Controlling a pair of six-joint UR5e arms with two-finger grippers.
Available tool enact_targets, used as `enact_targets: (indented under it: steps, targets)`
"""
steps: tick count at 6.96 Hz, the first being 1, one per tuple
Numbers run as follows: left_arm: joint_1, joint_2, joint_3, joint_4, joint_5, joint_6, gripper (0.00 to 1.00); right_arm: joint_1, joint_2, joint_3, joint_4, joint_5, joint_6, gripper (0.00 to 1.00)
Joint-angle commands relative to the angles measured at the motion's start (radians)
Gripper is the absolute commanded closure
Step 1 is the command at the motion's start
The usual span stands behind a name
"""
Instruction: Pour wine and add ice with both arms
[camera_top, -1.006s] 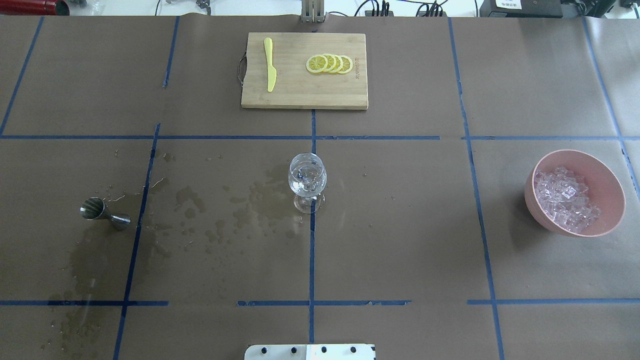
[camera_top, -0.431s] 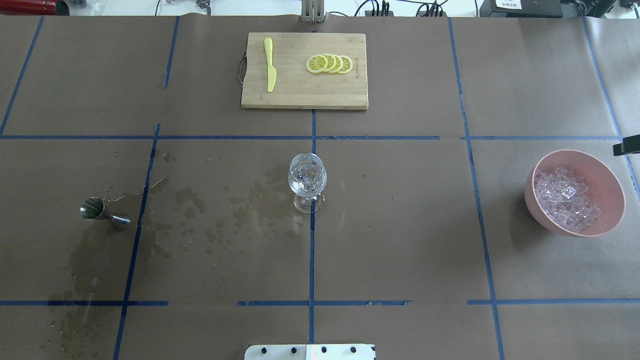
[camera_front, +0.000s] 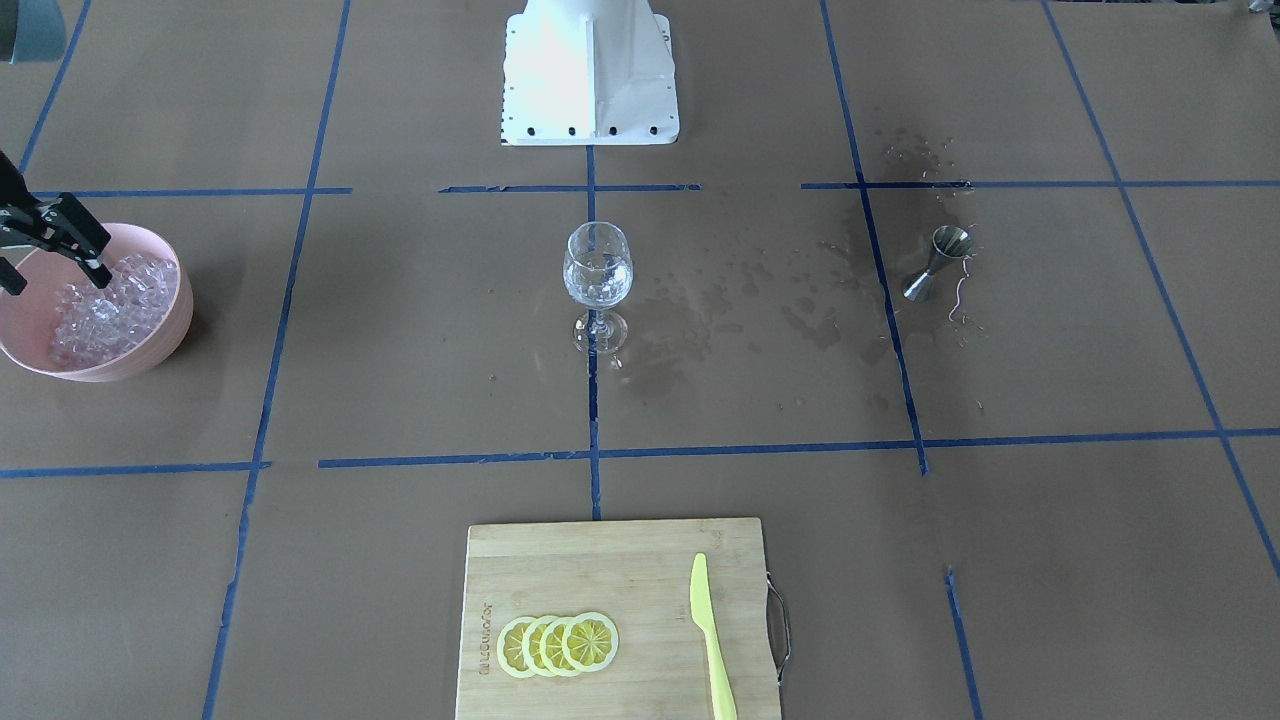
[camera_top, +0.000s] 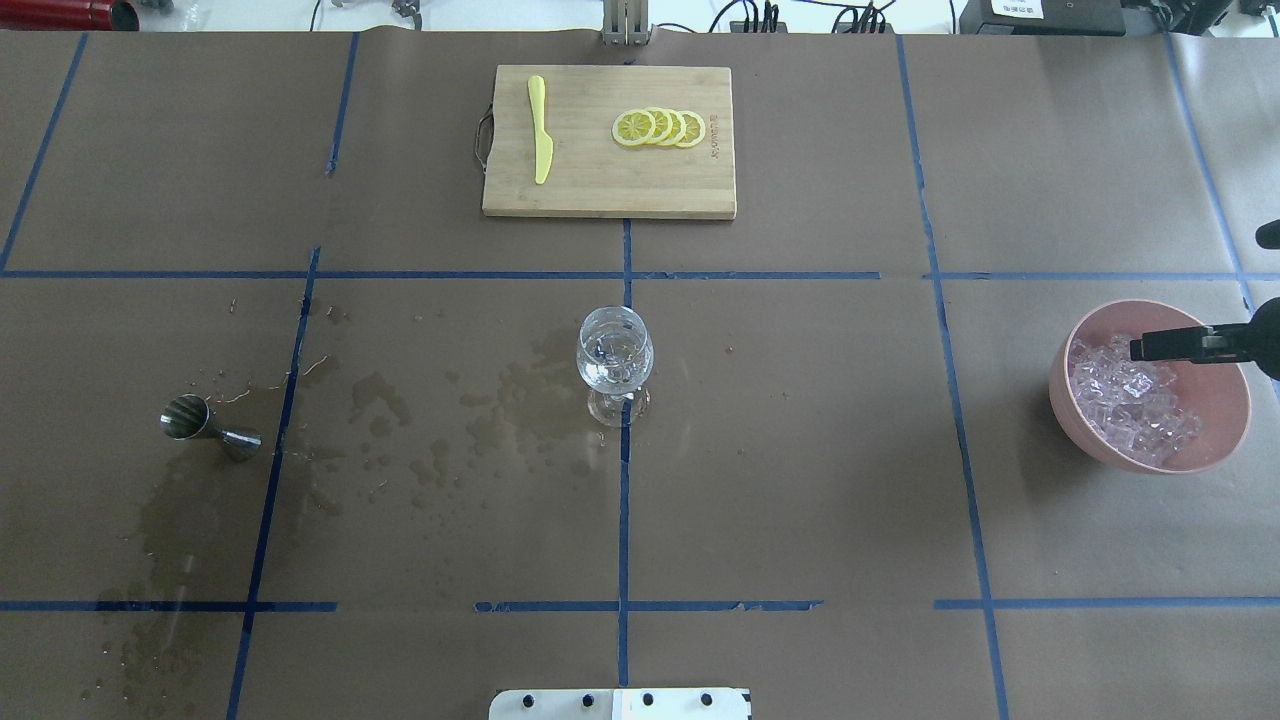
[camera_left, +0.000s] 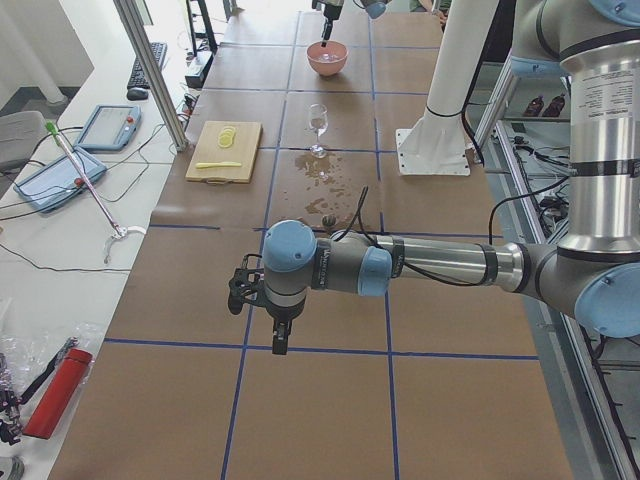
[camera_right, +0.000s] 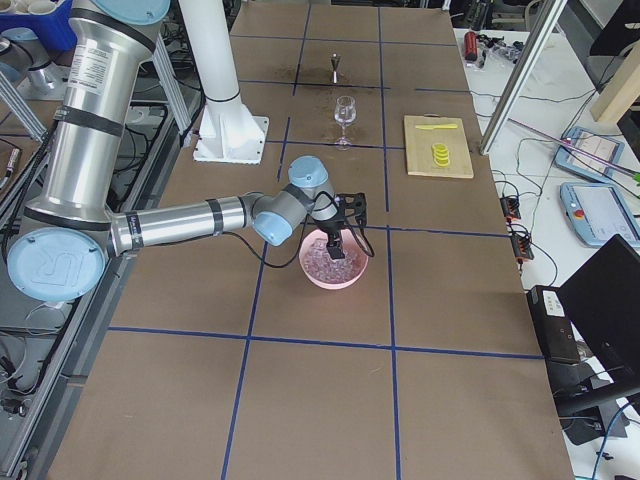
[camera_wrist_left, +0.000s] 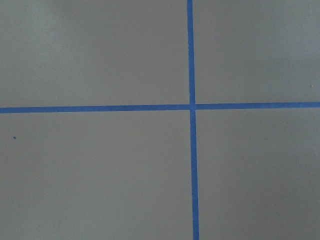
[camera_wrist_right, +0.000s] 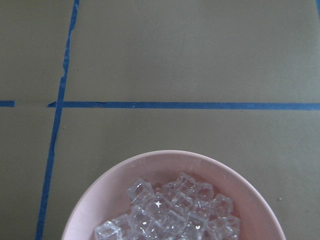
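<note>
The ice (camera_top: 1130, 400) is a heap of clear cubes in a pink bowl (camera_top: 1225, 425) at the table's right. It also shows in the front view (camera_front: 105, 305) and the right wrist view (camera_wrist_right: 170, 215). My right gripper (camera_front: 55, 280) is open and hangs over the bowl, with one of its fingers (camera_top: 1165, 346) above the cubes. A stemmed glass (camera_top: 615, 360) with clear liquid stands at the centre. A steel jigger (camera_top: 208, 428) stands upright at the left. My left gripper (camera_left: 275, 330) shows only in the left side view, far from the glass; I cannot tell whether it is open.
A wooden cutting board (camera_top: 600, 190) at the far middle holds lemon slices (camera_top: 660, 128) and a yellow knife (camera_top: 540, 130). Wet patches (camera_top: 480, 400) spread between the jigger and the glass. The white robot base (camera_front: 590, 90) stands at the near edge.
My right gripper has come in from the right edge of the overhead view and now hangs over the pink bowl. The glass, jigger and board have not moved.
</note>
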Motion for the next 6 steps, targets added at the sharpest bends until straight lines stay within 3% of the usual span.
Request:
enact_targets:
  steps: [1, 3, 6]
  targets:
    - [0.0, 0.0, 0.0, 0.0, 0.0, 0.001, 0.0, -0.072, -0.002, -0.029, 0.017, -0.05, 0.019, 0.11]
    - [0.0, 0.0, 0.0, 0.0, 0.0, 0.001, 0.0, -0.079, -0.008, -0.049, 0.017, -0.055, 0.011, 0.37]
    - [0.0, 0.0, 0.0, 0.0, 0.0, 0.002, 0.0, -0.082, -0.008, -0.077, 0.017, -0.059, 0.005, 0.39]
